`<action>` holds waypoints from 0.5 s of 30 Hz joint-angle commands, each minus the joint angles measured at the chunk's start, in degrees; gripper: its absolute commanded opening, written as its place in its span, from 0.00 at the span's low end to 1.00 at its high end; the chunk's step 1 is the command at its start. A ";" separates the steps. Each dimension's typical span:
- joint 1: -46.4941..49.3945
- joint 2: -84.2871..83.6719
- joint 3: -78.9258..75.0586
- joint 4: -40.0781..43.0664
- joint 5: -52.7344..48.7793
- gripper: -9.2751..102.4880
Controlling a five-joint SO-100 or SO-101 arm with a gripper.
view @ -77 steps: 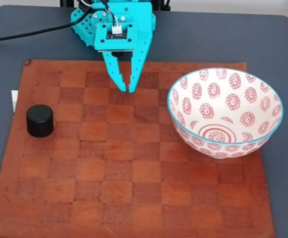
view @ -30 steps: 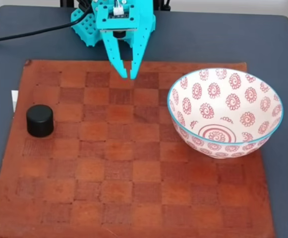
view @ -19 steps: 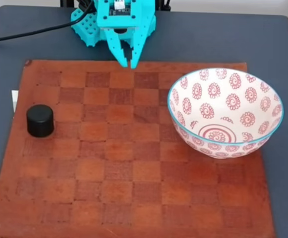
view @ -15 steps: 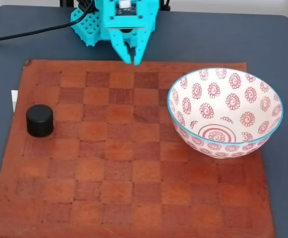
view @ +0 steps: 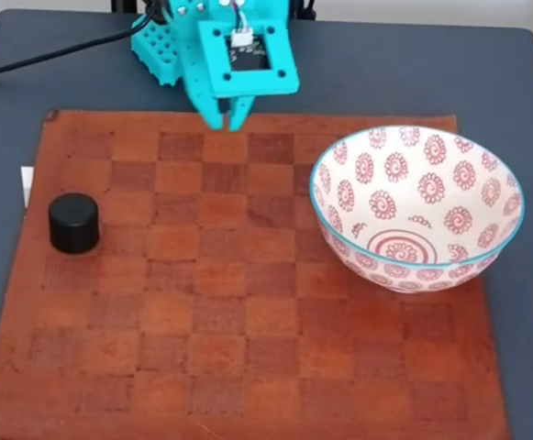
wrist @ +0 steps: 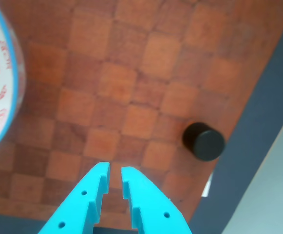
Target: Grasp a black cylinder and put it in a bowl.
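In the fixed view, starting at the left, your black cylinder stood upright on the brown checkered mat, near the mat's left edge and about midway down it. A small white scrap poked out from under that same edge, just above the cylinder. Nothing touched the cylinder; it sat well apart from both the arm and the bowl.

Moving toward the middle, your turquoise gripper hung over the far edge of the mat, fingertips pointing down at the top row of squares. A black cable ran from the arm off to the left across the dark grey table. The jaws stood nearly closed, with only a narrow slit between the tips, and they held nothing.

At the right, the bowl rested on the mat's right side, white with red spiral flowers and a thin turquoise rim, and you could see it was empty.

In the wrist view the order flipped: the bowl's rim curved in at the left edge, the two turquoise fingers came up from the bottom centre with that same thin gap at the gripper, and the black cylinder sat to the right, close to the mat's border beside the table.
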 commanded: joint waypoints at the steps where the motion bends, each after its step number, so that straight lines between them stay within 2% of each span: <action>1: 2.11 -2.29 -4.83 0.26 -2.99 0.12; 7: 4.66 -7.73 -6.50 0.26 -4.75 0.29; 15: 10.55 -14.85 -6.59 0.26 -11.16 0.32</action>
